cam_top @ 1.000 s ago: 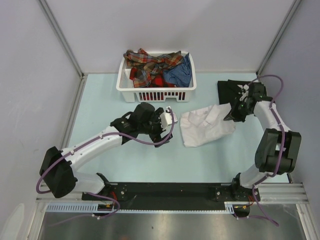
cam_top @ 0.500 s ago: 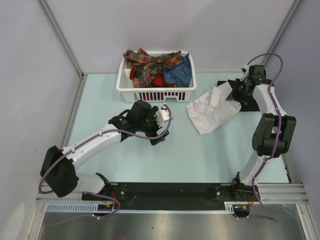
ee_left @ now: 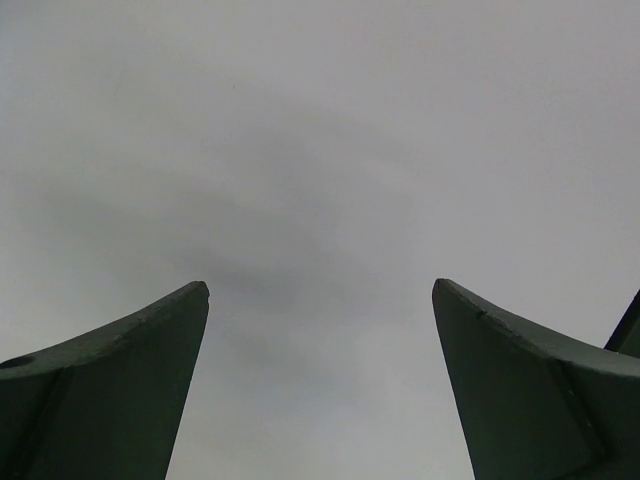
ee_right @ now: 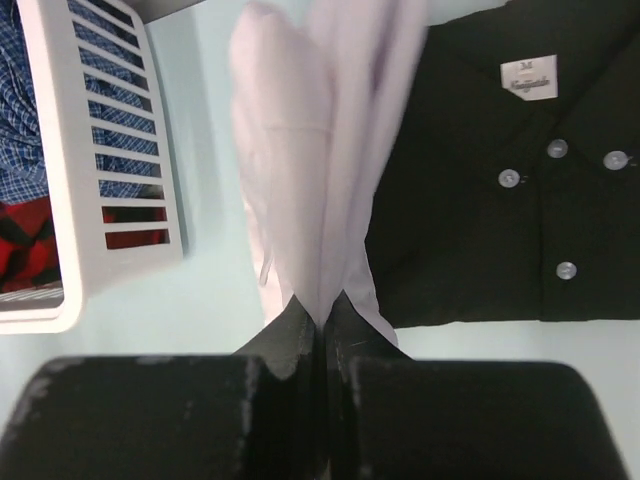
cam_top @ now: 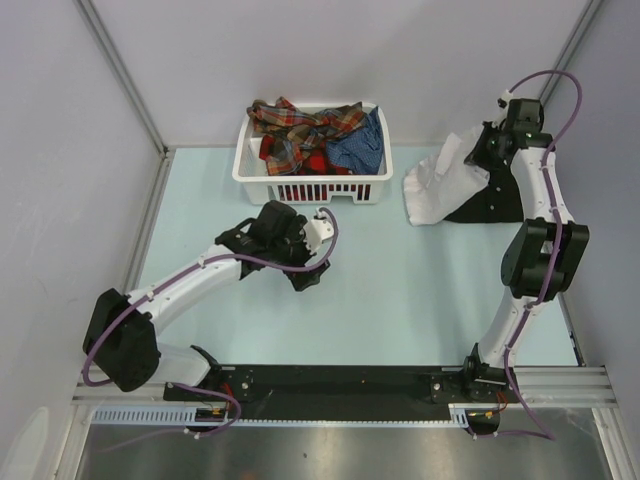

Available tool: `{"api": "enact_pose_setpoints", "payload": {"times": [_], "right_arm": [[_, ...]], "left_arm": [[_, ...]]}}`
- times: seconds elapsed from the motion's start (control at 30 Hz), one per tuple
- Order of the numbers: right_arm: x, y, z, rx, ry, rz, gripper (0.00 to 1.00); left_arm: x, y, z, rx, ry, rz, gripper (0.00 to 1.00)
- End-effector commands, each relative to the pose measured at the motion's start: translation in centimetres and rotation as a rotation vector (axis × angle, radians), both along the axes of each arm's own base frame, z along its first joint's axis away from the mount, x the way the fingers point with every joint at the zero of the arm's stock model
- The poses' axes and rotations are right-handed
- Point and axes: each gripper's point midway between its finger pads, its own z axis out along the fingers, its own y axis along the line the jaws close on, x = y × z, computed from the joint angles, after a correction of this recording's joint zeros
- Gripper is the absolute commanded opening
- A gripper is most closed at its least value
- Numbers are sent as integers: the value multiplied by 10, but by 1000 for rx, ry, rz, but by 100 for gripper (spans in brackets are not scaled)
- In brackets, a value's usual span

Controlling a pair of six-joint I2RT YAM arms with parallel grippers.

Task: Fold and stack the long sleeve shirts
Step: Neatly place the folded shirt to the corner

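My right gripper [cam_top: 486,148] is shut on the white shirt [cam_top: 445,183] and holds it hanging at the back right, its lower part draped over the left side of the folded black shirt [cam_top: 490,203]. In the right wrist view the white cloth [ee_right: 320,150] is pinched between my fingers [ee_right: 290,340], above the black shirt [ee_right: 500,190] with its buttons and label. My left gripper [cam_top: 306,272] is open and empty over the table's middle; its wrist view shows only bare table between the fingers [ee_left: 140,360]. Plaid shirts [cam_top: 300,130] and a blue shirt [cam_top: 360,145] lie in the basket.
The white slatted basket [cam_top: 312,185] stands at the back centre, and it also shows in the right wrist view [ee_right: 110,170] at the left. Grey walls close the back and both sides.
My right gripper has lifted the white shirt off the table and carried it back and right, over the black shirt. My left gripper has drawn back a little toward the left.
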Motion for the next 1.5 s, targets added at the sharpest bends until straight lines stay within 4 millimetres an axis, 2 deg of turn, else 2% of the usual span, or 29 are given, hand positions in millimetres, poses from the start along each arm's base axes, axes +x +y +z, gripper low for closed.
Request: {"api": "enact_pose_setpoints", "payload": {"times": [0.0,0.13,0.17,0.27,0.4,0.53,0.63,0.9,1.13,1.47], "right_arm": [[8,-11,40,-38,-93,-23,0],[4,-10,60,-45,-113,-13,0],[4,-10,70,-51,-132,-11,0],[5,-14,76,-62,-131,-6,0],[11,-15,97,-67,-160,-3,0],[9,-14,104,-64,-160,4,0],[5,-16,99,-63,-140,7,0],[-3,-38,72,-68,-87,37,0],[-1,-61,51,-100,-89,124,0],[13,-101,32,-167,-128,212,0]], "left_arm": [[4,6,5,-13,-16,8,100],[6,8,1,-10,-4,20,99],[6,8,1,-13,-2,25,99],[4,9,-2,-25,5,37,99],[3,13,-6,-21,-1,49,100],[5,16,-5,-18,-14,58,99],[6,17,-6,-16,-15,58,99],[6,18,-7,-8,-14,51,99],[5,19,-8,5,3,47,100],[12,16,-3,25,14,52,99]]}}
